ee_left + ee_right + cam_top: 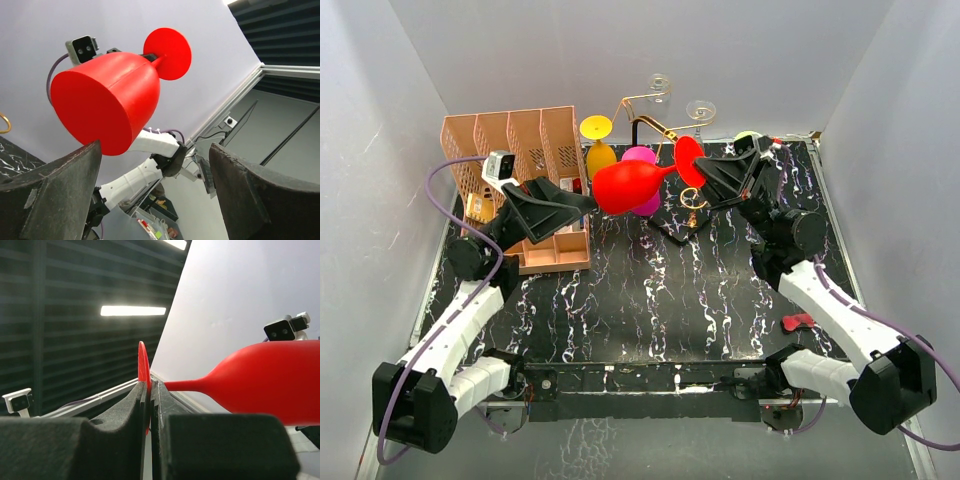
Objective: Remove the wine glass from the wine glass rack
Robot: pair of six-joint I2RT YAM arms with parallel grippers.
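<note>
The red wine glass (630, 185) lies on its side in the air above the tabletop (650, 290). Its bowl points to 9 o'clock and its round foot to 3 o'clock. It sits just in front of the wine glass rack (655, 112), which stands at 12 o'clock on the tabletop.

The right arm rises from its base at 5 o'clock and runs up toward 11 o'clock. Its wrist is bent so that the right pincer (698, 175) faces 9 o'clock. In the right wrist view the right pincer (150, 405) is clamped flat on the thin foot disc, with the stem and bowl of the wine glass (270, 380) stretching away toward 3 o'clock.

The left arm climbs from 7 o'clock toward 1 o'clock. The left pincer (582, 212) sits at the mouth end of the bowl. In the left wrist view its jaws stand wide apart and the wine glass (105, 102) hangs above the left finger (55, 190); whether the two touch cannot be told.

A peach file organiser (520, 150) stands at 10 o'clock. A yellow glass (598, 140) and a pink glass (642, 157) are behind the red one.
</note>
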